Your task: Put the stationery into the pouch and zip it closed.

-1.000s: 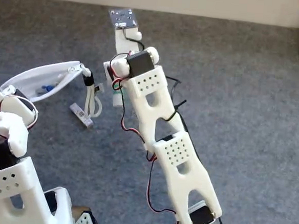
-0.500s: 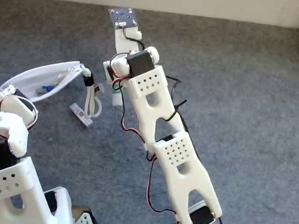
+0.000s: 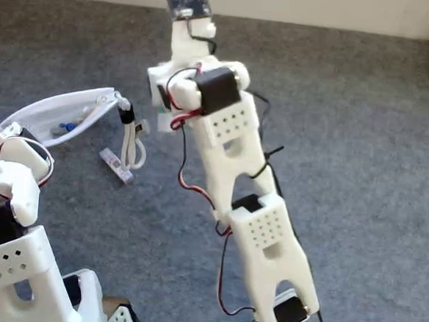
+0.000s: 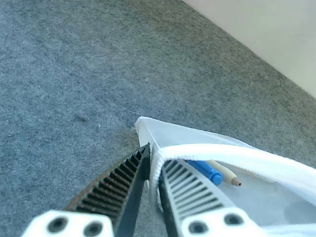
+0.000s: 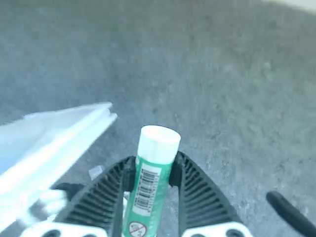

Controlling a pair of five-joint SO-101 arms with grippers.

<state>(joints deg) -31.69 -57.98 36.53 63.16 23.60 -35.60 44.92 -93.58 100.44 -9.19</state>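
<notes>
The white pouch (image 3: 63,117) lies open on the grey carpet at the left. My left gripper (image 4: 150,153) is shut on the rim of the pouch (image 4: 207,153) at its end. Inside lie a blue pen (image 4: 205,170) and a beige pen (image 4: 224,175). In the high view the left gripper (image 3: 21,131) sits at the pouch's near-left tip. My right gripper (image 5: 154,160) is shut on a green glue stick (image 5: 150,173) with a white cap, held above the carpet to the right of the pouch (image 5: 54,143). The right arm (image 3: 230,147) stretches across the middle.
A white cable (image 3: 133,146) with a black tie lies at the pouch's right end. A small white flat item (image 3: 117,165) lies on the carpet near the cable. Open carpet spreads to the right, and a pale wall runs along the far edge.
The right arm has lifted and swung its wrist toward the far edge, carrying the glue stick up off the carpet. The left arm and the pouch have stayed put.
</notes>
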